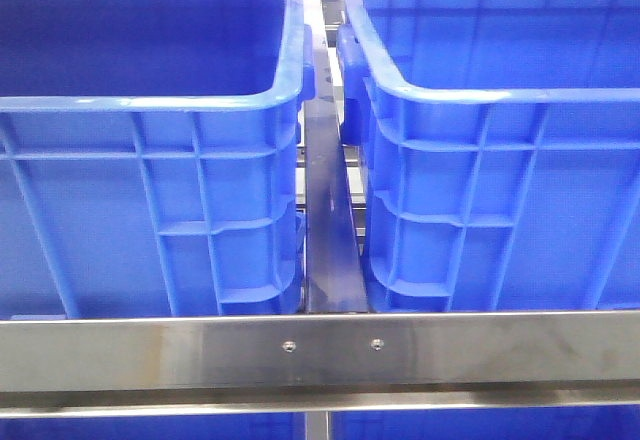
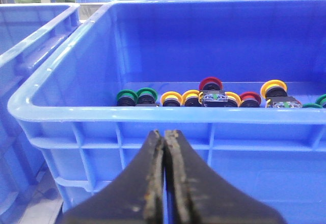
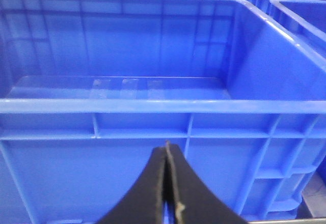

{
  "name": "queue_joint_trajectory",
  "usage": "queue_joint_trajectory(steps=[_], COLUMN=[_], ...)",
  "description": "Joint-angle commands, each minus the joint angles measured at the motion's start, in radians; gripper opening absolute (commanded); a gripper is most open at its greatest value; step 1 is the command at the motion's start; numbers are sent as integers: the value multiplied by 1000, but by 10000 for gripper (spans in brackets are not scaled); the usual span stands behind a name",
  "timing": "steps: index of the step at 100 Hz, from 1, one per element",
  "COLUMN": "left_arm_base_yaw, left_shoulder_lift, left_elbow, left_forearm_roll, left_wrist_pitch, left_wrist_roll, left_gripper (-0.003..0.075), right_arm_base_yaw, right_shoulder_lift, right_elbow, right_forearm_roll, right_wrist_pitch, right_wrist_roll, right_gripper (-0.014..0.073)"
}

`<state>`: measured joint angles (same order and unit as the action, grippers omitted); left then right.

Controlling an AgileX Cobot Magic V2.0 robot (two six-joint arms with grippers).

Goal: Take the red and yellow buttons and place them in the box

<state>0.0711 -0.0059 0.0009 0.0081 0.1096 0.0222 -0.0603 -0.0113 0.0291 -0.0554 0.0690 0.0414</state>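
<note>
The left hand [image 2: 164, 183] has its fingers pressed together, holding nothing, just outside the near wall of a blue crate [image 2: 168, 114]. On that crate's floor, along the near wall, lie red buttons [image 2: 210, 84], yellow buttons [image 2: 171, 99] and green buttons [image 2: 127, 96] in a loose row. The right hand [image 3: 168, 188] is likewise pressed together with nothing in it, before the near wall of a second blue crate [image 3: 153, 106]; both crates stand behind a steel rail [image 1: 320, 350].

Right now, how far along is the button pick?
Nothing looks done. The round red and orange-yellow plastic buttons lie in the blue plastic crate facing the left gripper, with green ones. The other blue crate shows no buttons. Both grippers, including the right gripper, are shut and empty. Every pick and placement is left.
</note>
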Motion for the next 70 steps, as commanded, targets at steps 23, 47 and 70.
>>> queue_joint_trajectory(steps=[23,47,70], left_arm_base_yaw=[0,0,0], left_shoulder_lift=[-30,-30,-30], left_elbow=[53,53,46], left_forearm_roll=[-8,-8,-8], left_wrist_pitch=[-81,-93,-115], left_wrist_roll=[-4,-4,-4], left_gripper=[-20,-20,-20], right_arm_base_yaw=[1,1,1], right_shoulder_lift=[-23,-23,-23], right_elbow=[-17,-17,-17], right_forearm_roll=[-2,-2,-2], right_wrist_pitch=[-78,-78,-78], right_wrist_roll=[-11,-11,-11], right_gripper=[-68,-68,-68])
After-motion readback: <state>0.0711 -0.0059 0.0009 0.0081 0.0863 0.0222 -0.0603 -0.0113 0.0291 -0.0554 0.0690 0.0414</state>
